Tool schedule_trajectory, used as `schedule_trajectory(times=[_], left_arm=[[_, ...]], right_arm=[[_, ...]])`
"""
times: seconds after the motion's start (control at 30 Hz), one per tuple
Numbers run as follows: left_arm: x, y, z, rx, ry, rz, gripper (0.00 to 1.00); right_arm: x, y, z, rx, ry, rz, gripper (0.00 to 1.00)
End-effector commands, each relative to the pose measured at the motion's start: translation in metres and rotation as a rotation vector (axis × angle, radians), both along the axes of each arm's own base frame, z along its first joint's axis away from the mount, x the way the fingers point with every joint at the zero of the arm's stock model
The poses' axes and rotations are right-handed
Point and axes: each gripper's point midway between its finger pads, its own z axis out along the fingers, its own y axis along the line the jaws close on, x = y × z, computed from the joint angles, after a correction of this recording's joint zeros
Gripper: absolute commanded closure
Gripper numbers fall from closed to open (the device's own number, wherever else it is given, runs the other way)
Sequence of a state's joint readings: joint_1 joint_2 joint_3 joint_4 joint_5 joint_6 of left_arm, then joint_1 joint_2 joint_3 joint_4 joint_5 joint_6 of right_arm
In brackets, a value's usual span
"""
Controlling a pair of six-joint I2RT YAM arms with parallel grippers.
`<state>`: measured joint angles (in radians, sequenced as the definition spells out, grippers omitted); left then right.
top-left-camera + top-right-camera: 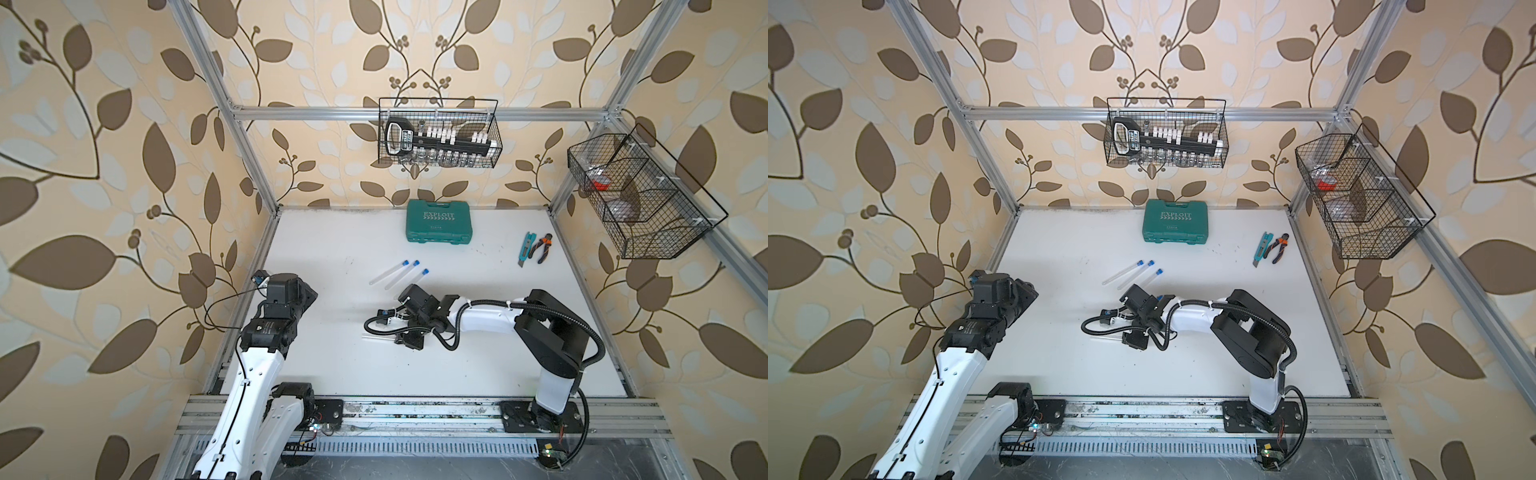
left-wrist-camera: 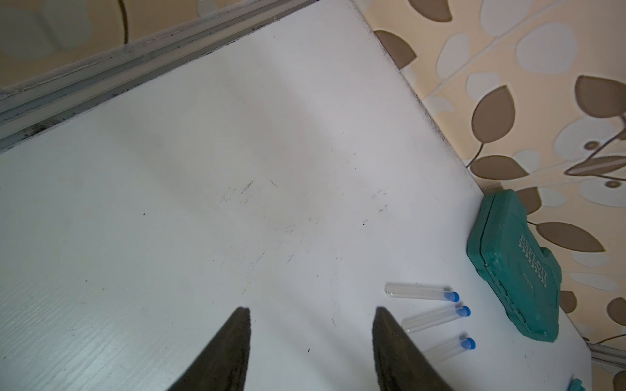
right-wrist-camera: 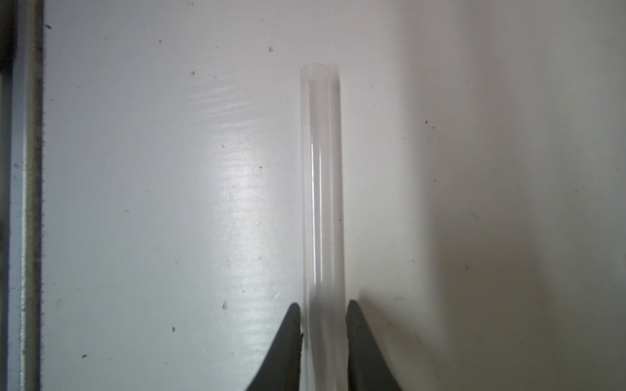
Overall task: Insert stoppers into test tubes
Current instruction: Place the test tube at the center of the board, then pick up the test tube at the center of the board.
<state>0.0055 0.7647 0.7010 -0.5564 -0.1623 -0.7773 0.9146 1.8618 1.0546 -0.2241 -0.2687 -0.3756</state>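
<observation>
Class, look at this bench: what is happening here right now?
Three test tubes lie together on the white table, each with a blue stopper in its end, so those look finished. The right gripper has its fingers close on either side of a fourth tube with no stopper at its far end; whether it grips is unclear. The left gripper hangs open and empty.

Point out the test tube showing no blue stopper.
The tube at the right gripper: no blue shows. The other three, lying together, each have a blue stopper.
</observation>
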Motion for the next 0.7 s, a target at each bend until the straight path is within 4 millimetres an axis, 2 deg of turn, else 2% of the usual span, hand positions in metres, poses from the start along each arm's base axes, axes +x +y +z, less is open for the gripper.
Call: schedule_trajectory(times=[0.0, 0.23, 0.43, 0.57, 0.67], left_arm=[[0.007, -0.004, 0.010, -0.003, -0.041, -0.019, 0.41], [0.007, -0.006, 0.011, -0.013, -0.042, -0.032, 0.41], [0.009, -0.011, 0.015, -0.021, -0.045, -0.061, 0.41], [0.011, -0.016, 0.018, -0.027, -0.049, -0.091, 0.41], [0.018, -0.027, 0.025, -0.039, -0.086, -0.160, 0.42]], right_arm=[[-0.003, -0.007, -0.014, -0.060, 0.011, 0.018, 0.77], [0.000, -0.015, -0.026, -0.126, -0.001, 0.019, 0.79], [-0.004, -0.017, -0.028, -0.139, 0.015, 0.036, 0.90], [-0.004, -0.011, -0.015, -0.103, 0.023, 0.034, 0.94], [0.002, 0.001, 0.013, -0.003, 0.043, 0.004, 0.95]])
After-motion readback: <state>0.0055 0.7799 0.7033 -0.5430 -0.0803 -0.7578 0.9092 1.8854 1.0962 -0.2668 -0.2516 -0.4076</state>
